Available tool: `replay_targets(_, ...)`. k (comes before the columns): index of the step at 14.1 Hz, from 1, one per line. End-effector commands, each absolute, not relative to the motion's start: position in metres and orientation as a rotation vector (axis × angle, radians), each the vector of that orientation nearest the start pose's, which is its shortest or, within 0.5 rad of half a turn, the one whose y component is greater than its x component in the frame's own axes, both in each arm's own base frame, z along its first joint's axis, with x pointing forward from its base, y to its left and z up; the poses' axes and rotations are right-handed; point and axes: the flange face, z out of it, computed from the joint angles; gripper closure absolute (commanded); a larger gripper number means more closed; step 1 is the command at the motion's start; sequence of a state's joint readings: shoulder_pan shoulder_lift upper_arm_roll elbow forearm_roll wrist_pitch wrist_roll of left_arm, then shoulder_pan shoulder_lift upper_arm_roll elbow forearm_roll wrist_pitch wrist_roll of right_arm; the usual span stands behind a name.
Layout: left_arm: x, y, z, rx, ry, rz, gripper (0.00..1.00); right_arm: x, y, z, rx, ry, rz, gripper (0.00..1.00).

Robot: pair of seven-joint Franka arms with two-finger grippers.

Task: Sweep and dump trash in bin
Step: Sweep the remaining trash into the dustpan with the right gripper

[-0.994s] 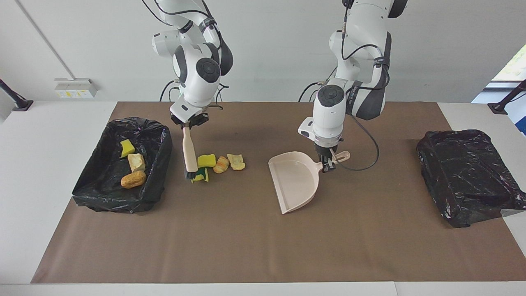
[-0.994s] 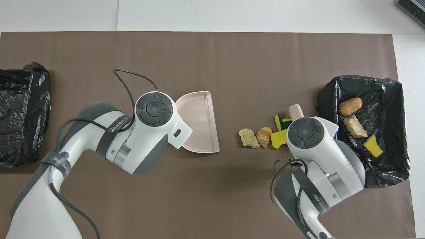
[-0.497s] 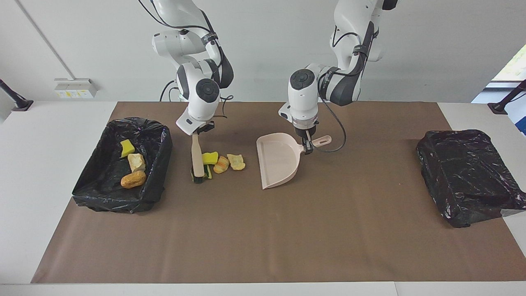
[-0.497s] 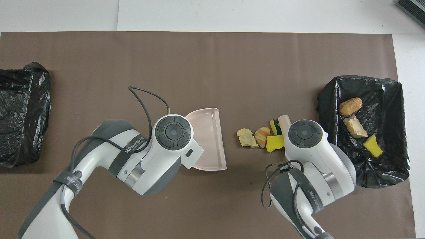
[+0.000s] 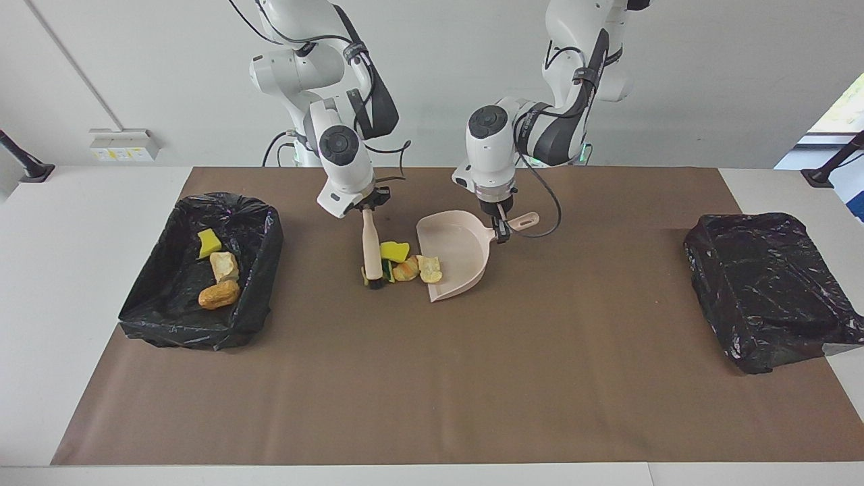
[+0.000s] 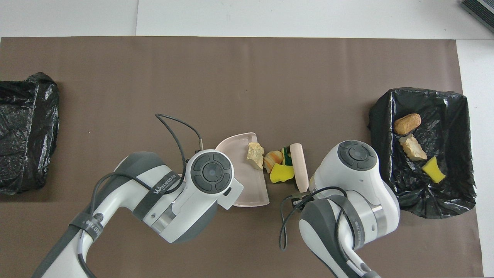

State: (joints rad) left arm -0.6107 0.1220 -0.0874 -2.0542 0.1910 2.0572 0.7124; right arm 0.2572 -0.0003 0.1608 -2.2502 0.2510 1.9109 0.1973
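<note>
**Three bits binned, four at the dustpan's lip**

Three pieces of trash already lie in the bin [image 5: 260,270] at my right arm's end of the table: a yellow sponge piece [image 5: 208,243], a pale lump [image 5: 224,266] and a tan-orange lump [image 5: 219,295]. Four more are bunched between my brush [image 5: 370,251] and the dustpan [image 5: 466,260]. The pale crumbly lump [image 5: 430,268] sits right at the dustpan's open edge, partly on it as I judge; the orange-striped lump [image 5: 406,269], the yellow sponge [image 5: 394,252] and the yellow-and-green sponge [image 6: 286,151] lie just beside the dustpan, touching one another

My right gripper [image 5: 365,206] is clenched on the brush handle, bristles down on the mat beside the dustpan. My left gripper [image 5: 501,230] is clamped on the dustpan's handle, its mouth facing the brush

I judge the job a little under half done: this heap needs pushing fully in, then lifting and tipping into the bin. A second black-lined bin [image 5: 769,290] stands well apart from the dustpan, at my left arm's end

Markings show, a logo on the strap of each arm, too slanted to read with confidence
</note>
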Motion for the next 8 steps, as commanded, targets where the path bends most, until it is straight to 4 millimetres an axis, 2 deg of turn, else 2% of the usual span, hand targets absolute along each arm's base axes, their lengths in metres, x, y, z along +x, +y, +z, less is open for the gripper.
replay_targets(1,0.414,-0.336,0.366,-2.166,2.030,0.178,1.00,0.425,0.252,0.348,-2.852,-0.160,0.573,1.00)
replay_targets(4,0.427,-0.313,0.355,-2.198,2.015,0.124,1.00,0.420,0.273,0.356,-2.775,-0.166,0.567,1.00)
replay_targets(6,0.436,-0.295,0.347,-2.182,2.046,0.096,1.00,0.424,0.279,0.365,-2.732,-0.207,0.555,1.00)
replay_targets(8,0.450,-0.275,0.346,-2.127,2.113,0.099,1.00,0.429,0.279,0.389,-2.715,-0.210,0.566,1.00)
